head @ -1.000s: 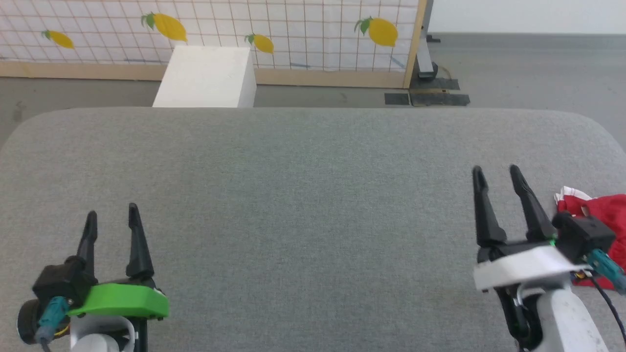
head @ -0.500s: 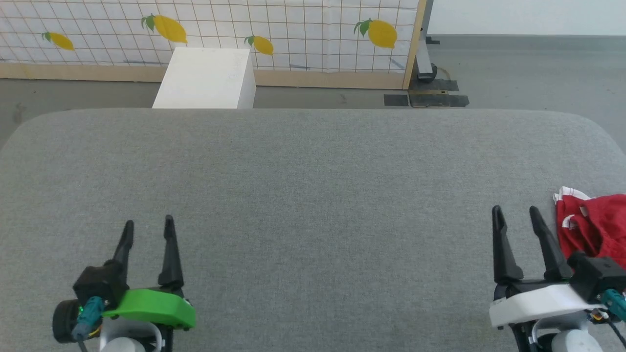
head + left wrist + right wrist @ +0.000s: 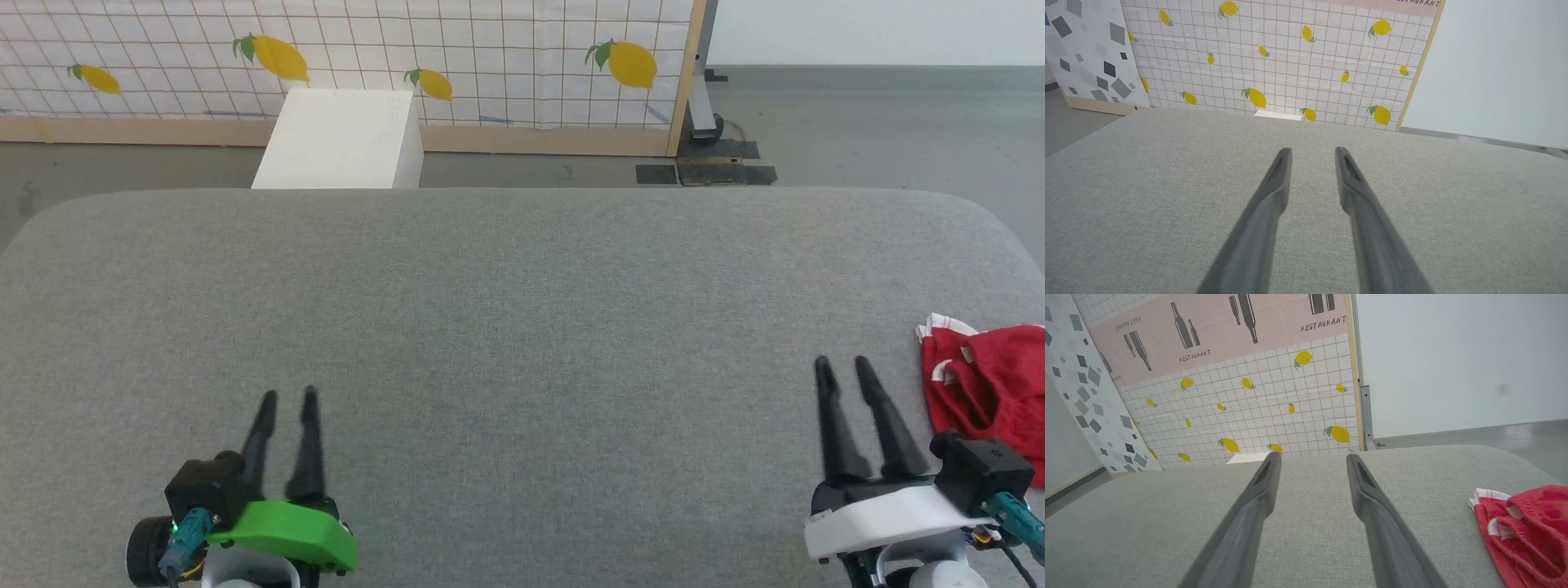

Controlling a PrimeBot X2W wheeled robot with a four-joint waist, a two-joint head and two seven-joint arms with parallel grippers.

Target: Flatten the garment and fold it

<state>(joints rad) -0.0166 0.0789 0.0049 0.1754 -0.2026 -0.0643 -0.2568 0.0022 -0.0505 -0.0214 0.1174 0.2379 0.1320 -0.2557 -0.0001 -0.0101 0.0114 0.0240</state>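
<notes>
**Both tools drawn back and narrowed, garment set aside**

Over the last second I have pulled my 2 tools back toward my body. My left tool (image 3: 288, 394) sits lower and further in from the desk's left side than it did. My right tool (image 3: 842, 363) has dropped from beside the garment's far corner to a spot nearer me. Both pairs of fingers have also come closer together. They are now partly open, with a clear gap between the tips, and nothing is held in either one.

I judge that the task looks finished. I am settling into a rest pose (the head camera shifted a little too, so the small slide of the background is not the room moving).

The garment (image 3: 992, 384) lies in a crumpled heap at the right edge of the desk (image 3: 522, 310), just to the right of my right tool and not touching it. Part of it runs out of the head view. It is thin, bright red cloth, bunched into soft ridges, and white trim shows at its far-left corner and in 2 or 3 folds.

The desk top is a grey woven covering, matte and slightly nubbly, with rounded far corners. My fingers are long, dark and tapered, smooth and hard against all that softness.
</notes>
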